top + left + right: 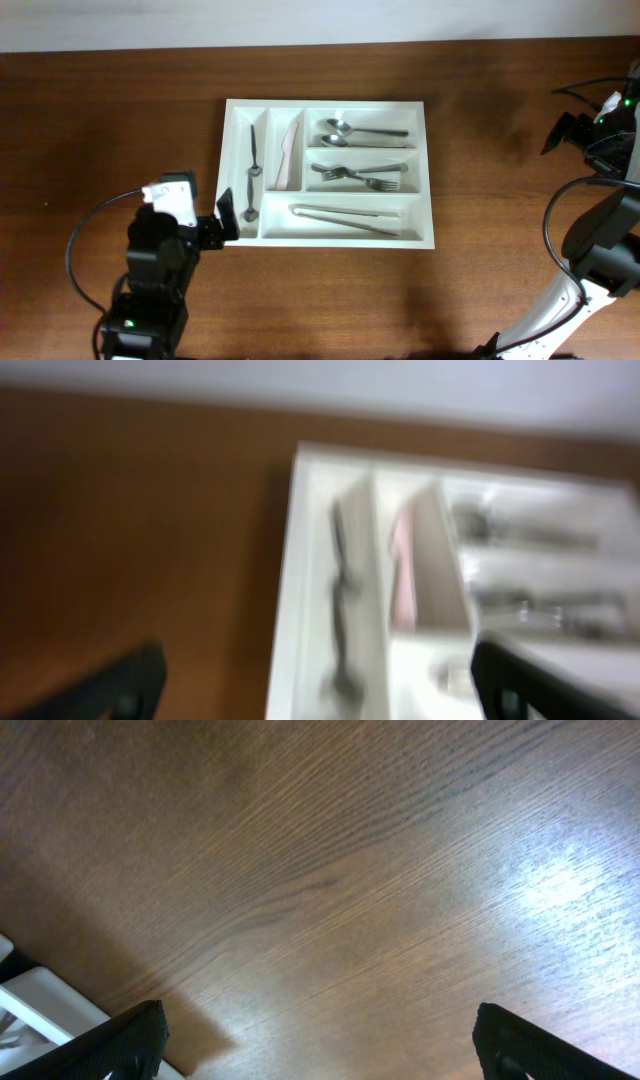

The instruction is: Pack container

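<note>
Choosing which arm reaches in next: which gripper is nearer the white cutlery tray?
Left. The left gripper sits right beside the near left corner of the cutlery tray, jaws open. The right gripper is well off past the tray's right side, jaws open.

No writing, label, brand or number can be read in any view - the tray [330, 103] shows only plain white plastic, and the table [100, 120] only wood grain. The left wrist view is blurred, so nothing small could be made out there.
</note>
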You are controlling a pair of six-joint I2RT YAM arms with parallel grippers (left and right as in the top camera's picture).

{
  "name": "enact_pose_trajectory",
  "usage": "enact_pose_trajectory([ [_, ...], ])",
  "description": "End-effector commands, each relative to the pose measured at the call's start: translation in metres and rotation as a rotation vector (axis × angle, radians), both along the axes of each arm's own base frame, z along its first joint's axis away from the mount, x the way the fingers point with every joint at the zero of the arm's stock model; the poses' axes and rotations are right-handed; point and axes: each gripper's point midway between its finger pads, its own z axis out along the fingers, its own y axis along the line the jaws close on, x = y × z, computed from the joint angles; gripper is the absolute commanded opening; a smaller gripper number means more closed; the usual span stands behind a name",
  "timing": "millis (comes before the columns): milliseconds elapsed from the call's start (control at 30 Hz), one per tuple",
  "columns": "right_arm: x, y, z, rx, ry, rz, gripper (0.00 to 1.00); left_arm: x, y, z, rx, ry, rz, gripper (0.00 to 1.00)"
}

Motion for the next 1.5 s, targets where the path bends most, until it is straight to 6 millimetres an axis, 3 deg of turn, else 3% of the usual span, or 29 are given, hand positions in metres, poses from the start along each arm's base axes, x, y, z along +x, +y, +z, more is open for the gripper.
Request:
enact_pose_trajectory([
  [0,0.003,0.001,0.013,-0.018,-0.035,0.012,0.99,-0.01,-0.016,-0.005,0.087,-0.191,-0.149,0.99],
  [67,0.003,0.001,0.013,-0.018,-0.035,0.012,0.99,-0.02,-0.015,-0.007,0.125,-0.306,-0.162,0.99],
  [233,0.003,0.001,0.013,-0.018,-0.035,0.012,0.99,-0.035,-0.008,-0.016,0.187,-0.396,-0.153,0.99],
  [500,0.003,0.001,0.013,-0.018,-0.035,0.012,0.99,-0.043,0.012,-0.029,0.209,-0.416,-0.081,0.99],
  [667,0.003,0.001,0.013,-0.018,-0.035,0.012,0.99,-0.05,0.013,-0.037,0.205,-0.425,-0.088,0.99],
  [767,0.003,0.001,0.013,-0.018,-0.035,0.012,0.99,-0.052,0.012,-0.046,0.2,-0.391,-0.098,0.99],
  [1467,0.003,0.001,0.013,-0.018,-0.035,0.012,0.99,-0.052,0.012,-0.046,0.196,-0.392,-0.102,0.99],
])
